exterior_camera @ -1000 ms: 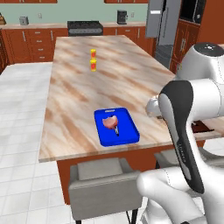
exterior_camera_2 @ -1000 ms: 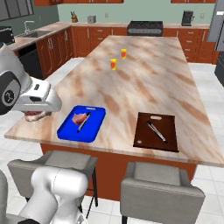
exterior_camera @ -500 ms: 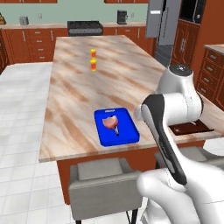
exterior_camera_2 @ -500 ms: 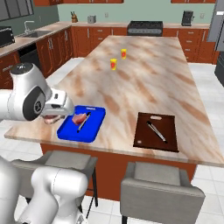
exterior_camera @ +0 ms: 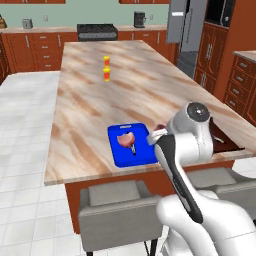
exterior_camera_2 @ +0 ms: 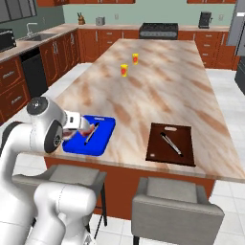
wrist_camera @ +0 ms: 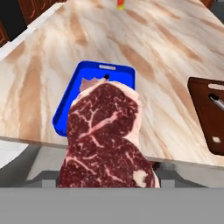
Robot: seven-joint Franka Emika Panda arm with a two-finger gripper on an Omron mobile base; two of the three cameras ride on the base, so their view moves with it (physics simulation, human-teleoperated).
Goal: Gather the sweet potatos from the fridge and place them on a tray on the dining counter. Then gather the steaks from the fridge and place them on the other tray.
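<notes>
My gripper (exterior_camera_2: 76, 128) is shut on a steak (wrist_camera: 105, 135), a marbled red slab that covers the fingers in the hand view. It hangs at the near edge of the dining counter (exterior_camera: 85, 105), just in front of the other tray (wrist_camera: 65, 105), the bright blue one (exterior_camera: 127, 156). A second steak (exterior_camera: 124, 140) lies in that blue tray (exterior_camera_2: 103, 139), beside a thin utensil. The dark brown tray (exterior_camera_2: 155, 143) with its grey utensil (exterior_camera_2: 171, 144) sits to the right. The fridge (exterior_camera: 187, 25) stands far behind. The sweet potatos are out of view.
Two small yellow-orange containers (exterior_camera: 106, 70) stand mid-counter. Grey stools (exterior_camera: 117, 210) (exterior_camera_2: 177, 210) are tucked under the near edge. Wall cabinets and a stove (exterior_camera_2: 160, 29) line the back.
The arm has swung down and in toward the blue tray, carrying the steak with it. The trays and the steak on the blue one have not moved.
</notes>
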